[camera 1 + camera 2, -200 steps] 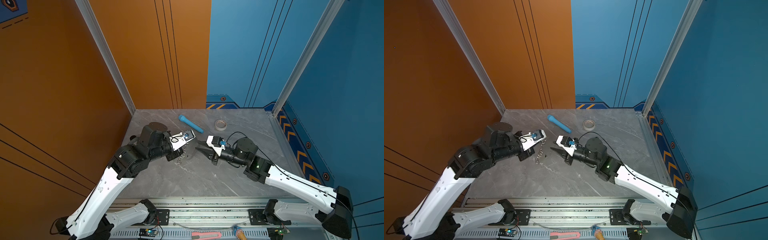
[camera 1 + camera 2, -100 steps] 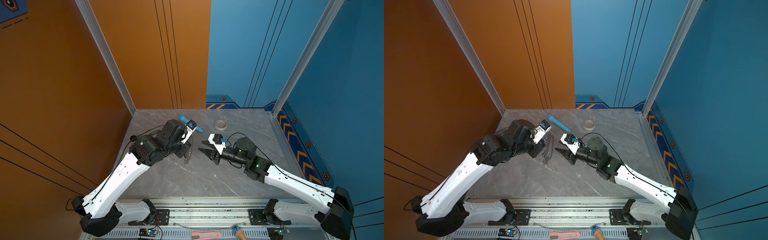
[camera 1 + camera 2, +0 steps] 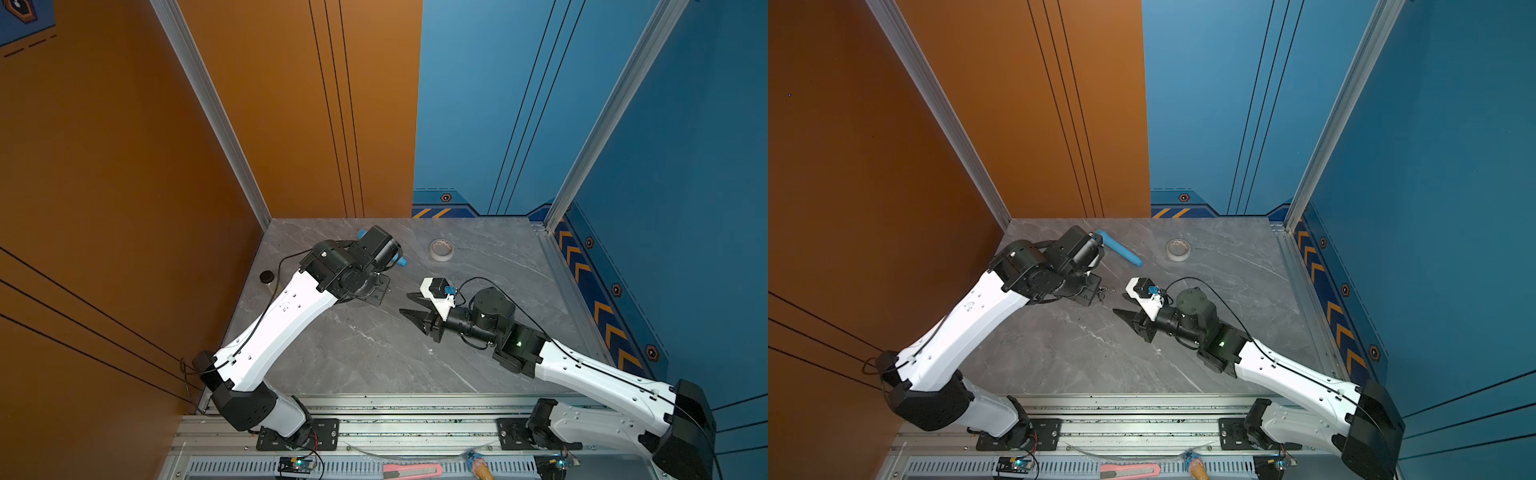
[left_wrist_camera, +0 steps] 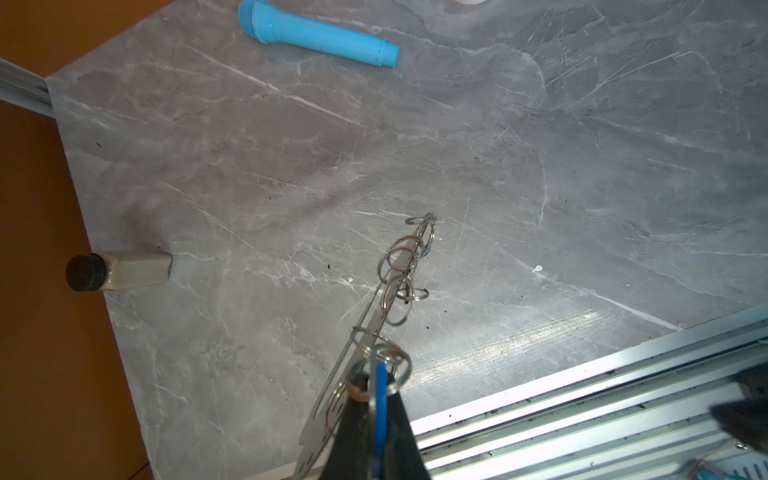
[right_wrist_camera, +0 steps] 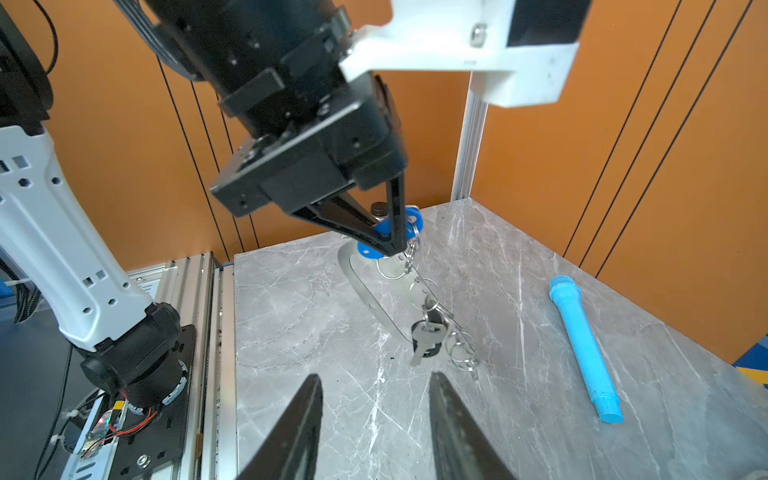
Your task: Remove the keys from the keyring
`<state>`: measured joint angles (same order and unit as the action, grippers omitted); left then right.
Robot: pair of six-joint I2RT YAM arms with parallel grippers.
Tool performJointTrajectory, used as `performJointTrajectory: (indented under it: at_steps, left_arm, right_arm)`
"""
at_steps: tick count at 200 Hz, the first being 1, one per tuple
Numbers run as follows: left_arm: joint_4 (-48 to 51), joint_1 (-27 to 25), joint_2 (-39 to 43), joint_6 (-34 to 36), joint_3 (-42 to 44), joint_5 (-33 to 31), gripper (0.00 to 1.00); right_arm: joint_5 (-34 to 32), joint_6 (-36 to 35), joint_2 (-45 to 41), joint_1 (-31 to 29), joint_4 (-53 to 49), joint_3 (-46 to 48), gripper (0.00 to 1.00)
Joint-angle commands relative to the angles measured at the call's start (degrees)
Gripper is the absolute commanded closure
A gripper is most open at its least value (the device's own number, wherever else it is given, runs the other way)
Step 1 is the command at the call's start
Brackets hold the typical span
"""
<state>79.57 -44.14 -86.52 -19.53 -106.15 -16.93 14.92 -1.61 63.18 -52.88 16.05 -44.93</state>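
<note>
Our right gripper [image 5: 374, 376], black and wedge-tipped, stands parted and empty. Beyond it, silvery keys [image 5: 426, 336] dangle from wire rings on the flat metal keyring [image 5: 368, 291], tilted over the marbled table [image 5: 299, 332]. Our left gripper [image 5: 388, 246] pinches their blue plastic tag [image 5: 368, 249]. Farther off lie a blue tube [image 5: 582, 345] and a tape roll [image 3: 441, 249].

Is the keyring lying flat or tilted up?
Tilted up: the left gripper, shut on the blue tag, holds one end of the keyring raised; keys dangle.

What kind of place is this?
Probably a robot test booth: a left arm and right arm mounted on a metal rail, a grey marbled tabletop, an orange wall and blue wall around it.
</note>
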Motion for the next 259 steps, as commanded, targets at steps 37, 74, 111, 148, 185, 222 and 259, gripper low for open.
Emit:
performJointTrajectory:
  at_steps: [37, 74, 111, 148, 185, 222, 259]
  left_arm:
    - [3.73, 0.96, 1.42, -5.26, -2.48, 6.07, 1.0]
    - [3.88, 1.6, 1.32, -6.15, -3.67, 7.16, 1.0]
    - [5.83, 2.78, 0.62, -6.54, -4.9, 6.66, 1.0]
    - [8.06, 3.09, -1.17, -8.38, -8.0, 5.56, 1.0]
    - [10.36, 3.08, -2.51, -12.91, -10.23, 5.02, 1.0]
    - [10.69, 2.92, -3.19, -18.11, -10.91, 4.49, 1.0]
    - [10.43, 3.1, -5.1, -23.13, -13.19, 3.22, 1.0]
  right_arm:
    - [-2.51, -0.59, 6.67, -0.22, 9.03, -0.16, 0.6]
    - [2.0, 0.33, 11.58, -0.36, 13.87, -2.92, 0.62]
    - [2.39, -0.39, 12.39, -1.18, 14.89, -3.8, 0.64]
    - [0.82, -2.48, 13.18, -2.56, 12.8, -4.76, 0.61]
    - [-0.41, -2.62, 13.63, -2.56, 12.06, -4.81, 0.57]
    - [-0.92, -2.05, 13.07, -2.38, 12.15, -4.23, 0.56]
    - [-1.75, -0.27, 11.06, -1.6, 12.36, -2.03, 0.55]
